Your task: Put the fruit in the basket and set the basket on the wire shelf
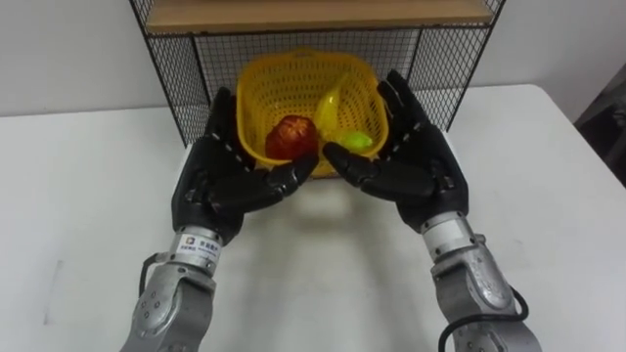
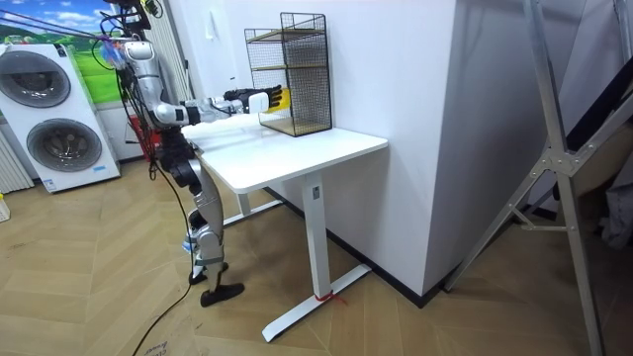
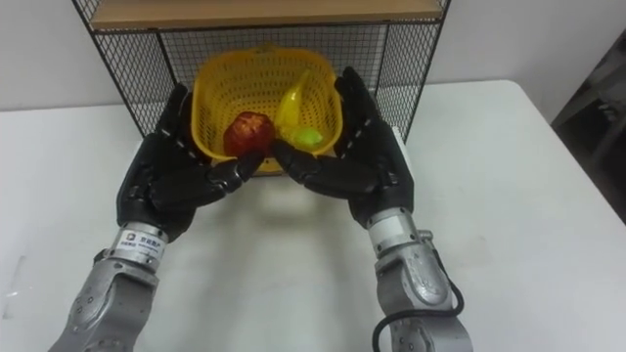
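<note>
Here the yellow basket (image 1: 293, 70) is in the upper middle of the frame, at the open front of the wire shelf (image 1: 184, 90), with mesh walls near on both sides and a wooden board (image 1: 313, 15) above. The left hand (image 1: 220, 178) and right hand (image 1: 419, 161) press it between them, fingers straight along its sides (thumbs under the front rim). Inside lie an apple (image 1: 290, 137), a banana (image 1: 328, 110) and a green fruit (image 1: 357, 140); the white table (image 1: 548, 205) spreads wide below.

A white desk (image 1: 88, 196) carries a black wire shelf (image 1: 220, 54) (mesh sides, open front) at its far edge, against the wall. A wooden board (image 1: 313, 14) spans the shelf. Under the board, in the lower compartment, is a yellow basket (image 1: 293, 86). Whether the basket rests on the shelf's floor cannot be told.
</note>
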Robot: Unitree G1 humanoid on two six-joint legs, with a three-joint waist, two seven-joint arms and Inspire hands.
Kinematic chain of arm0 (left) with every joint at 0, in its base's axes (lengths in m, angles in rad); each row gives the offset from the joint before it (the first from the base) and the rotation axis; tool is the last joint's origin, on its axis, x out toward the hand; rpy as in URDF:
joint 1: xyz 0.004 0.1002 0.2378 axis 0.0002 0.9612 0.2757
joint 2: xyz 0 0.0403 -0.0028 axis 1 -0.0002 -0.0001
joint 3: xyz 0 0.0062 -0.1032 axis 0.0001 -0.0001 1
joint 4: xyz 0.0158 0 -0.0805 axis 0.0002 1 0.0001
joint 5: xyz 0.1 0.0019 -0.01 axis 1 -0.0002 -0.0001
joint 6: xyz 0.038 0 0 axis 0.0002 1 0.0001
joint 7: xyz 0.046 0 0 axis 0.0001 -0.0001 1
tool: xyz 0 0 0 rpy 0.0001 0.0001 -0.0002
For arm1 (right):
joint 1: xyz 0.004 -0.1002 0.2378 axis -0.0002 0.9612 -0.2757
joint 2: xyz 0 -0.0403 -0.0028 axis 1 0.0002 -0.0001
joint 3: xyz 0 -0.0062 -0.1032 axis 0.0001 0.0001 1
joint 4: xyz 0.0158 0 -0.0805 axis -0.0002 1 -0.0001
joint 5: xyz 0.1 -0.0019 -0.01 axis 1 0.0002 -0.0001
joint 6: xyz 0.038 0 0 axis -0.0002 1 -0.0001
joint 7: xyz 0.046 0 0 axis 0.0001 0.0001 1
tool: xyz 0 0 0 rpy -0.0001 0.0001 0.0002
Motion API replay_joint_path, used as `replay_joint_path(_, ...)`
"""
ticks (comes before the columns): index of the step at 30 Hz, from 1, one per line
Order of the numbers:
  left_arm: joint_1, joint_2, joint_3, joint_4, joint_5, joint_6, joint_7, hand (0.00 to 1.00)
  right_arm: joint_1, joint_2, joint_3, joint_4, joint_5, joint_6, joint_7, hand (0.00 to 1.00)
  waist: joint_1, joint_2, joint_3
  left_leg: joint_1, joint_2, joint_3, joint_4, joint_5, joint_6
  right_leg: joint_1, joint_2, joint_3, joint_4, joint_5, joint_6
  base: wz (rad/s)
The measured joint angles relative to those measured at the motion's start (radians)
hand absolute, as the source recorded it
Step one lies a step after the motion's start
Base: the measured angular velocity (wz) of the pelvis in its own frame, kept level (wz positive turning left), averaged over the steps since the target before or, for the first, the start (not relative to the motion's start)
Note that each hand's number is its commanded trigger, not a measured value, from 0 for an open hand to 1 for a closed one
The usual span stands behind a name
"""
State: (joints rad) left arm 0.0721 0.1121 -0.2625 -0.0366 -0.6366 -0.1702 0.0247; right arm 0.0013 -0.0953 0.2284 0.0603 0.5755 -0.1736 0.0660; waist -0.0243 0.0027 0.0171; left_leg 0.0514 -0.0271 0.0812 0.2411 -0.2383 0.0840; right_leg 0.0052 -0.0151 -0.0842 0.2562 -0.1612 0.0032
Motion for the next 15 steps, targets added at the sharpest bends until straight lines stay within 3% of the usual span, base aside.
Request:
replay_joint_path(4,-0.069,-0.007,0.016,0.051,0.002,0.023,0.007,0.00,-0.072,-0.012,-0.010,0.104,0.003,0.007,-0.018,0.00,0.005,-0.005,0.0036,0.001,0.000,0.000,-0.002,0.001,-0.001,-0.002,0.000,-0.001,0.000,0.000,0.000,0.00)
replay_joint_path(9,-0.137,-0.014,0.040,0.074,0.064,0.042,0.012,0.00,-0.127,-0.029,-0.020,0.105,-0.015,0.036,-0.045,0.00,0.004,-0.016,0.0092,0.003,0.001,0.002,-0.002,0.002,-0.002,-0.004,0.000,-0.001,-0.001,0.000,0.000,0.00)
replay_joint_path(15,-0.216,-0.023,0.063,0.178,0.127,0.120,0.050,0.00,-0.186,-0.040,-0.029,0.149,-0.072,0.113,-0.061,0.00,0.003,-0.030,0.0082,0.023,0.001,0.002,-0.007,0.003,-0.002,0.022,0.000,0.001,-0.020,-0.001,0.001,0.00)
